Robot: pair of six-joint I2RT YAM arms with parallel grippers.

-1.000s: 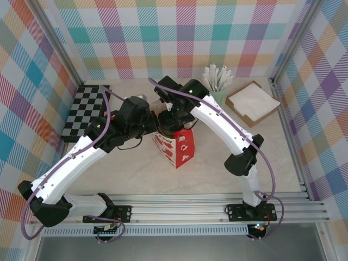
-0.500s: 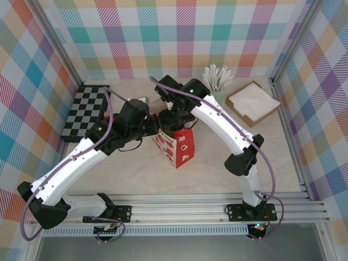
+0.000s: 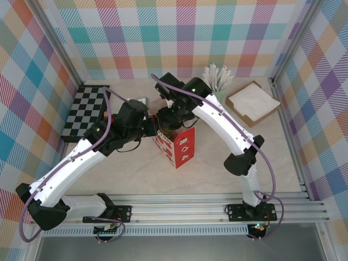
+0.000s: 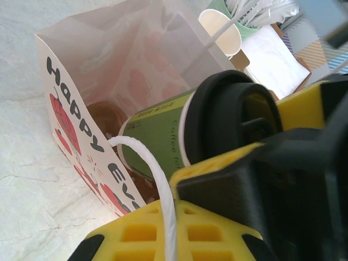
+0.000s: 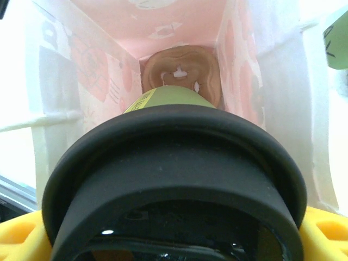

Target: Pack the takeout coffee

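Right gripper (image 3: 170, 120) fingers clamped on small dark green paper cup (image 4: 157, 133) with black plastic lid (image 4: 228, 117), cup tilted in mouth of red-and-white paper bag (image 3: 183, 150). Left gripper (image 3: 153, 128) fingers together, pinching white cord handle (image 4: 157, 185).

A brown cardboard tray of white napkins (image 3: 253, 102) sits on the pale marbled table (image 3: 125, 174); just left of the tray stands a pale green holder of white stirrers (image 3: 216, 79); a cream paper cup (image 4: 220, 31) stands near the tray too, just beside that holder; a black-and-white chequered mat (image 3: 86, 110) lies well left of the tray, across the table; pastel plaid walls (image 3: 163, 32) rise behind the tray.
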